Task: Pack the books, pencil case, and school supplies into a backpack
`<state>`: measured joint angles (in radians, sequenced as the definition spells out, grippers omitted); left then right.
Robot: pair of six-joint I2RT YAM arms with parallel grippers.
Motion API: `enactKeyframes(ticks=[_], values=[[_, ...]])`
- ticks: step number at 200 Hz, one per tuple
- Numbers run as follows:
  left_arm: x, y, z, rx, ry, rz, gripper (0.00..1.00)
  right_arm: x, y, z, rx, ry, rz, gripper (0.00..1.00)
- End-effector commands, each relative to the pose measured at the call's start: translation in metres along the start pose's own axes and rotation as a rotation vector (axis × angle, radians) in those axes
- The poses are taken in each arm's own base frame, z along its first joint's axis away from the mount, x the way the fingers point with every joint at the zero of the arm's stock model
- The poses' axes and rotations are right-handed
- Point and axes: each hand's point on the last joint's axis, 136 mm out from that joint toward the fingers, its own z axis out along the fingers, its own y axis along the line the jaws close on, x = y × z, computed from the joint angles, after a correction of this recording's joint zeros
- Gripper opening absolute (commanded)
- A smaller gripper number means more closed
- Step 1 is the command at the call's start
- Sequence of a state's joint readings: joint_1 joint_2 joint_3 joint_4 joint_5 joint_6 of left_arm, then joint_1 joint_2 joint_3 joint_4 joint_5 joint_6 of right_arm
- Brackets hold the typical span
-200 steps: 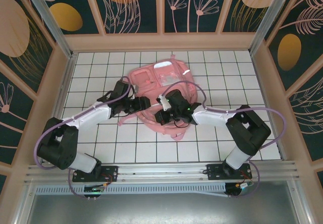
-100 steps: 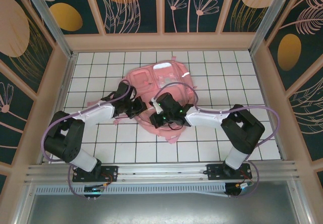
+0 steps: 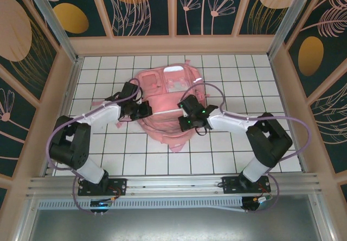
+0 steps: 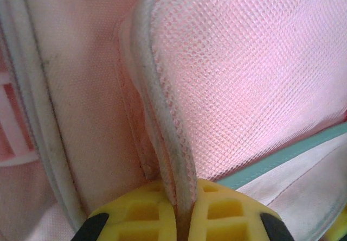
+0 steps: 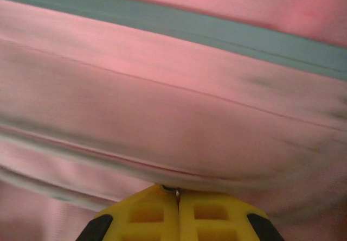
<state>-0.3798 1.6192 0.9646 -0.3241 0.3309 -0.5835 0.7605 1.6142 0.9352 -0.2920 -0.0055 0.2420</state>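
Note:
The pink backpack [image 3: 168,92] lies flat in the middle of the table. My left gripper [image 3: 142,109] is at its left side, shut on the grey-trimmed rim of a pink mesh pocket [image 4: 162,105]; the rim runs down between the yellow fingers [image 4: 135,214] of the left gripper [image 4: 184,203]. My right gripper [image 3: 185,119] is over the bag's near right part. Its yellow fingers [image 5: 214,219] are shut at a seam of the pink fabric [image 5: 162,116], with a small metal piece pinched at the tips of the right gripper [image 5: 178,193]. The books, pencil case and school supplies are out of view.
The white gridded table [image 3: 135,159] is boxed in by wooden walls [image 3: 173,45] at the back and sides. A pink strap [image 3: 100,104] trails off the bag's left side. Purple cables arc over both arms. A teal band [image 5: 217,32] crosses the bag fabric.
The left gripper has shut on the mesh pocket rim and drawn slightly back-left. The right gripper swung left, then back to the right, staying shut. The bag's near part has shifted.

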Motion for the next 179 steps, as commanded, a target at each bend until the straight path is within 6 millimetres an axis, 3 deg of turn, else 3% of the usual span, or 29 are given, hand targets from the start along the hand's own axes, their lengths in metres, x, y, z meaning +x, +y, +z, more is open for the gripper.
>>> enactKeyframes(ticks=[1, 15, 34, 45, 59, 82, 102, 134, 161, 179], values=[[-0.021, 0.037, -0.003, -0.141, 0.024, 0.111, 0.0, 0.031, -0.062, -0.012, 0.205, 0.081, 0.073, 0.0], [-0.036, 0.042, 0.004, -0.157, 0.061, 0.129, 0.0, 0.026, -0.06, -0.014, 0.182, 0.058, 0.061, 0.0], [-0.069, 0.045, 0.008, -0.181, 0.073, 0.134, 0.01, 0.019, -0.024, -0.015, 0.056, 0.032, -0.027, 0.0], [-0.091, 0.044, 0.01, -0.191, 0.056, 0.117, 0.22, 0.015, 0.014, -0.017, -0.076, 0.014, -0.076, 0.0], [-0.114, 0.039, 0.008, -0.195, 0.033, 0.087, 0.38, 0.008, 0.054, -0.02, -0.193, -0.023, -0.099, 0.0], [-0.129, 0.029, -0.007, -0.194, -0.019, 0.043, 0.5, -0.01, 0.095, -0.015, -0.281, -0.067, -0.092, 0.0], [-0.108, 0.041, -0.023, -0.24, -0.04, -0.034, 0.55, -0.025, 0.115, -0.001, -0.284, -0.068, -0.123, 0.0], [-0.033, 0.067, -0.028, -0.253, 0.045, -0.165, 0.56, -0.036, 0.131, 0.013, -0.29, -0.066, -0.156, 0.0], [0.007, 0.047, -0.028, -0.058, 0.044, -0.317, 0.56, -0.031, 0.139, 0.011, -0.346, -0.071, -0.155, 0.0], [0.013, 0.027, -0.028, 0.032, 0.037, -0.333, 0.57, -0.024, 0.139, 0.011, -0.362, -0.066, -0.154, 0.0]])
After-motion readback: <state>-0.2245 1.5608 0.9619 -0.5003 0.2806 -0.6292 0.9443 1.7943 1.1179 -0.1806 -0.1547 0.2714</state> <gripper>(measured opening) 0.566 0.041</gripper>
